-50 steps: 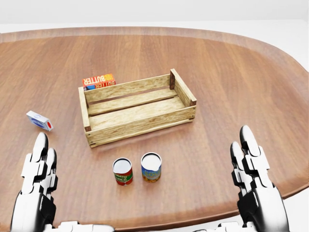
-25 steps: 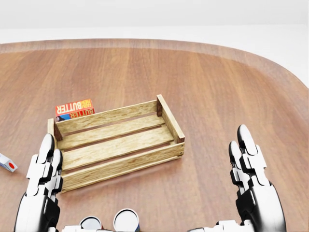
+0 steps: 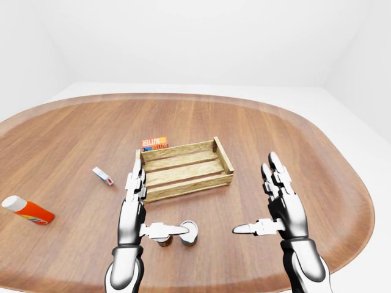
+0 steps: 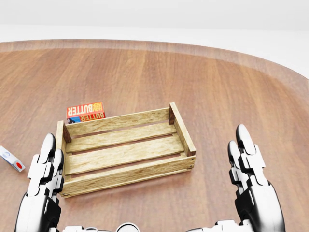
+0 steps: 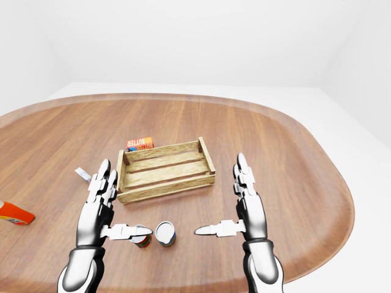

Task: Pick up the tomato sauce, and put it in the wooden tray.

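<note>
Both hands spread, holding nothing: left hand, right hand, lower frame. Wooden tray centre. Two cans below; red-labelled can under left thumb.

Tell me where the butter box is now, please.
In the head view, the butter box lies left of centre on the table, just above the wooden tray's upper left corner.

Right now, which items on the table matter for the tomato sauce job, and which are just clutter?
For the job:
red-labelled round can, likely the tomato sauce
slatted wooden tray

Lying about:
second round can, beside the red-labelled one
red-and-orange butter box
small white box
orange-and-white bottle
</note>
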You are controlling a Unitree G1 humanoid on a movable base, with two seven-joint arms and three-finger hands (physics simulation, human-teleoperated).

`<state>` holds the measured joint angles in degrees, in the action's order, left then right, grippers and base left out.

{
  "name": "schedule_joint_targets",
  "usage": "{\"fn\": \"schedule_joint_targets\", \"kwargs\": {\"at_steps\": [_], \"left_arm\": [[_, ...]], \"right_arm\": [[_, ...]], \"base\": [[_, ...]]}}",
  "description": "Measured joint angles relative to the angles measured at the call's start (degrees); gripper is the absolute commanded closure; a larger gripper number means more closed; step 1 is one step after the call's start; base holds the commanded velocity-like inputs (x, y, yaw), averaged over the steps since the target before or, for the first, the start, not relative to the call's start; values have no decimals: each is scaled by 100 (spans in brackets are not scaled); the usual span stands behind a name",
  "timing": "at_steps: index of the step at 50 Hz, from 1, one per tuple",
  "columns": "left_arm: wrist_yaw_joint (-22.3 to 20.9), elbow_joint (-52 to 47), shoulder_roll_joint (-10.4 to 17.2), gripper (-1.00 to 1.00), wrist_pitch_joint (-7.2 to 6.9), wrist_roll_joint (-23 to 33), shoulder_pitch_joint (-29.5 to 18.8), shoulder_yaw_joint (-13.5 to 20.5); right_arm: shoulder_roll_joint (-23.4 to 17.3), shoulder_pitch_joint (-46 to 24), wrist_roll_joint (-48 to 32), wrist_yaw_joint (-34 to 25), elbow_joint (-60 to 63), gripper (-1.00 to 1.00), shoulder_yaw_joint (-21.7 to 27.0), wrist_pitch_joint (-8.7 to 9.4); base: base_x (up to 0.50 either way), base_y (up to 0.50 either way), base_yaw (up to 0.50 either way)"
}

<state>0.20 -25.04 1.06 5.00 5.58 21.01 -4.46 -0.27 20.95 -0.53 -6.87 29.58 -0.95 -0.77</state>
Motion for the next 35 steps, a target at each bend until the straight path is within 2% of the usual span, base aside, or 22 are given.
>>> {"fn": "schedule_joint_targets", "kwargs": {"at_steps": [21,28,35], "left_arm": [[5,17,1,-100,0,1,-10,0],[6,26,7,-100,0,0,-14,0],[45,44,-5,-100,-5,39,-28,-2]], "right_arm": [[-18,14,-48,29,-41,-100,-50,-58],[-31,31,-23,-25,-42,-100,-76,-76],[-24,9,-28,4,-63,-100,-57,-46]], "base": [[51,-14,0],[38,-34,0],[20,-3,0]]}}
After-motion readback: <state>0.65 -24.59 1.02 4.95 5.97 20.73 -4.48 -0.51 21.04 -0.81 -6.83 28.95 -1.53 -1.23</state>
